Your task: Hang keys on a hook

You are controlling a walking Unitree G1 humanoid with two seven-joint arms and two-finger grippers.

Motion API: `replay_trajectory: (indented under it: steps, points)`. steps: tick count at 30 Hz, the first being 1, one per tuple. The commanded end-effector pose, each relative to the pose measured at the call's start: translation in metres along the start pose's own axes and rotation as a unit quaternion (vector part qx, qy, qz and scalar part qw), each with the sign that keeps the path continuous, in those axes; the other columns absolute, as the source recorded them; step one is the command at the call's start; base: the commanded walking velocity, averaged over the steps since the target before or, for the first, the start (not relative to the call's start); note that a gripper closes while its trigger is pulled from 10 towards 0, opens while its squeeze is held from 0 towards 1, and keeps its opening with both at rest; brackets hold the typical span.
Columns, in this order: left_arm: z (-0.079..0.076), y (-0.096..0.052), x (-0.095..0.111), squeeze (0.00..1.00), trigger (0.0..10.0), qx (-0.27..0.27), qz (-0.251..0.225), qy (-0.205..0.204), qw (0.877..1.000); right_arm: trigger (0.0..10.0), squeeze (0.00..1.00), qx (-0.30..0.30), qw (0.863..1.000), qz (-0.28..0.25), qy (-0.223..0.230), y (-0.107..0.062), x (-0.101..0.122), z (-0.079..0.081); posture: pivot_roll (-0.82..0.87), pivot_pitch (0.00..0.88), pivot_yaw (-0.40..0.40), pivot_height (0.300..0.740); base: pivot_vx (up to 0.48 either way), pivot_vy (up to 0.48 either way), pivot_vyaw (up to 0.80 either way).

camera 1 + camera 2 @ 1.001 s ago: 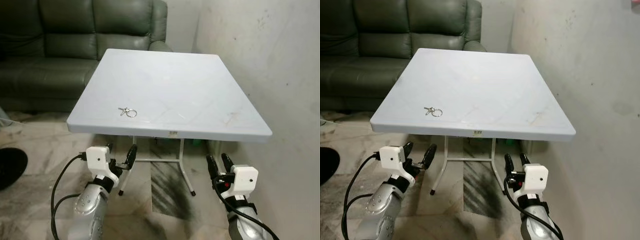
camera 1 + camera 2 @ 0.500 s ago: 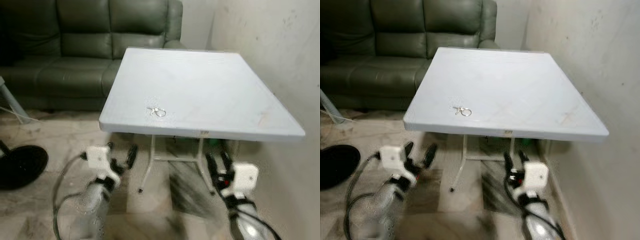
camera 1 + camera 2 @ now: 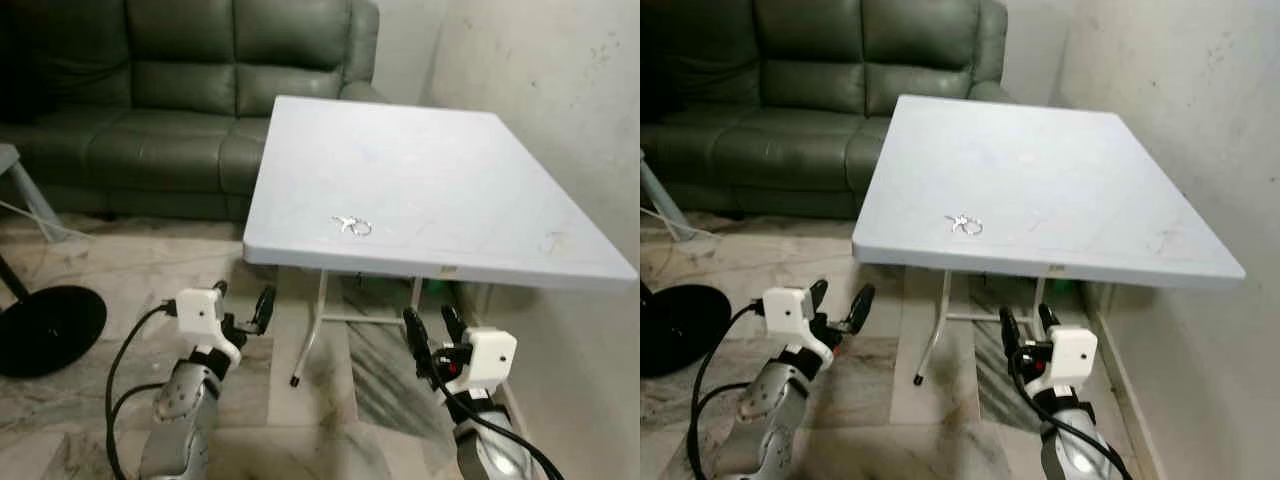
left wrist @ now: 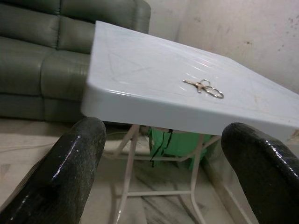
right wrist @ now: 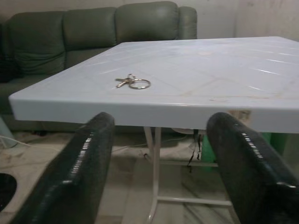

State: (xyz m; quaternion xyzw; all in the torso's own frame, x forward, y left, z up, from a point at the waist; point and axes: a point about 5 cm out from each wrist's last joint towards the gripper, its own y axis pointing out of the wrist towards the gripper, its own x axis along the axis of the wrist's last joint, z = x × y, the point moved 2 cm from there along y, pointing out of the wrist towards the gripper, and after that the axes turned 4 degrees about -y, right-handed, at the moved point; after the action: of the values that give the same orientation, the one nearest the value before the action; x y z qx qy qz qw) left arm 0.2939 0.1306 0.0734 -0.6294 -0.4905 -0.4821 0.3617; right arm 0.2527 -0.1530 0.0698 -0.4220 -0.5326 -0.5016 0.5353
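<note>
keys (image 3: 352, 226) lie flat on the white folding table (image 3: 480, 160), near its front edge, left of centre, nothing else touching them. looks like a split ring w/ a couple of small keys fanned off one side (clearest in right wrist view (image 5: 132, 82)).

left gripper (image 3: 243, 310) and right gripper (image 3: 432, 335) both sit just above table height, in front of the near edge, fingers spread apart, empty. well apart from the keys.

handling, my read: light, rigid metal, thin and flat on a smooth hard top, so likely to skid or pivot if nudged from one side. loose keys will swing off the ring once lifted. not fragile.

grab pt: the ring itself, pinch across its rim from above w/ fingertips straddling it. that leaves the ring's opening free to go over a hook. grabbing a key blade instead = ring dangles, harder to aim.

no hook visible yet. green sofa (image 3: 180, 90) behind table, wall (image 3: 560, 90) on the right.
</note>
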Motion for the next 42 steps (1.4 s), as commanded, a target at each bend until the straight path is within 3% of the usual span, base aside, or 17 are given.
replay_trajectory:
  steps: [1, 7, 8, 9, 13, 14, 15, 16, 23, 25, 26, 27, 42]
  points:
    - [-0.0007, 0.0009, -0.0041, 0.0, 10.0, 0.005, 0.011, 0.001, 1.0, 10.0, 1.0, -0.004, 1.0, -0.005, -0.007, 0.0, 0.004, -0.0063, -0.02, 0.0, -0.066, 0.74, 0.0, 0.0, 0.0]
    - [0.0001, 0.0019, -0.0044, 0.0, 10.0, 0.008, 0.013, 0.001, 1.0, 10.0, 0.96, -0.008, 1.0, 0.003, -0.025, 0.0015, 0.0029, -0.0081, -0.02, 0.0, -0.068, 0.74, 0.0, 0.0, 0.0]
    - [0.0004, 0.0019, -0.0045, 0.0, 10.0, 0.009, 0.014, 0.002, 1.0, 10.0, 0.66, -0.004, 1.0, 0.001, -0.028, 0.0017, 0.0033, -0.0076, -0.02, 0.0, -0.068, 0.74, 0.0, 0.0, 0.0]
    - [0.0004, 0.0021, -0.0044, 0.0, 10.0, 0.008, 0.014, 0.003, 1.0, 10.0, 0.0, 0.001, 1.0, 0.0, -0.022, 0.0015, 0.0035, -0.0066, -0.02, 0.0, -0.069, 0.74, 0.0, 0.0, 0.0]
    - [0.0003, 0.0011, -0.0054, 0.0, 10.0, 0.009, 0.016, 0.005, 1.0, 10.0, 0.0, 0.001, 1.0, 0.0, -0.022, 0.0001, 0.0033, -0.0067, -0.02, 0.0, -0.069, 0.74, 0.0, 0.0, 0.0]
    - [0.0005, 0.0005, -0.006, 0.0, 10.0, 0.01, 0.018, 0.006, 1.0, 10.0, 0.35, 0.008, 1.0, -0.005, -0.017, -0.0007, 0.0044, -0.0053, -0.02, 0.0, -0.07, 0.74, 0.0, 0.0, 0.0]
    - [0.0005, 0.0001, -0.0063, 0.0, 10.0, 0.01, 0.018, 0.006, 1.0, 10.0, 0.35, 0.014, 1.0, -0.009, -0.013, -0.0013, 0.0053, -0.0043, -0.02, 0.0, -0.07, 0.74, 0.0, 0.0, 0.0]
    - [0.0007, -0.0003, -0.0068, 0.0, 10.0, 0.011, 0.019, 0.006, 1.0, 10.0, 1.0, 0.015, 1.0, -0.01, -0.01, -0.0018, 0.0056, -0.0039, -0.02, 0.0, -0.07, 0.74, 0.0, 0.0, 0.0]
    - [0.0011, -0.0014, -0.0082, 0.0, 10.0, 0.015, 0.022, 0.007, 1.0, 10.0, 1.0, 0.017, 1.0, -0.011, -0.006, -0.0032, 0.0064, -0.0042, -0.02, 0.0, -0.073, 0.74, 0.0, 0.0, 0.0]
    - [0.0012, -0.0019, -0.0082, 0.0, 10.0, 0.016, 0.021, 0.009, 1.0, 10.0, 1.0, 0.009, 1.0, -0.002, -0.028, -0.003, 0.0048, -0.0067, -0.02, 0.0, -0.074, 0.74, 0.0, 0.0, 0.0]
    - [0.0012, -0.0019, -0.0081, 0.0, 10.0, 0.016, 0.021, 0.009, 1.0, 10.0, 0.55, 0.011, 0.999, -0.003, -0.03, -0.003, 0.0049, -0.0064, -0.02, 0.0, -0.075, 0.74, 0.0, 0.0, 0.0]
    - [0.0013, -0.0022, -0.0082, 0.0, 10.0, 0.015, 0.021, 0.009, 1.0, 10.0, 0.0, 0.012, 0.999, -0.001, -0.034, -0.0033, 0.0046, -0.0065, -0.02, 0.0, -0.074, 0.74, 0.0, 0.0, 0.0]
    - [0.0022, -0.0048, -0.0091, 0.0, 10.0, 0.018, 0.023, 0.009, 1.0, 10.0, 0.0, 0.015, 0.999, 0.002, -0.041, -0.005, 0.0043, -0.0065, -0.02, 0.004, -0.082, 0.74, 0.198, 0.0, 0.0]
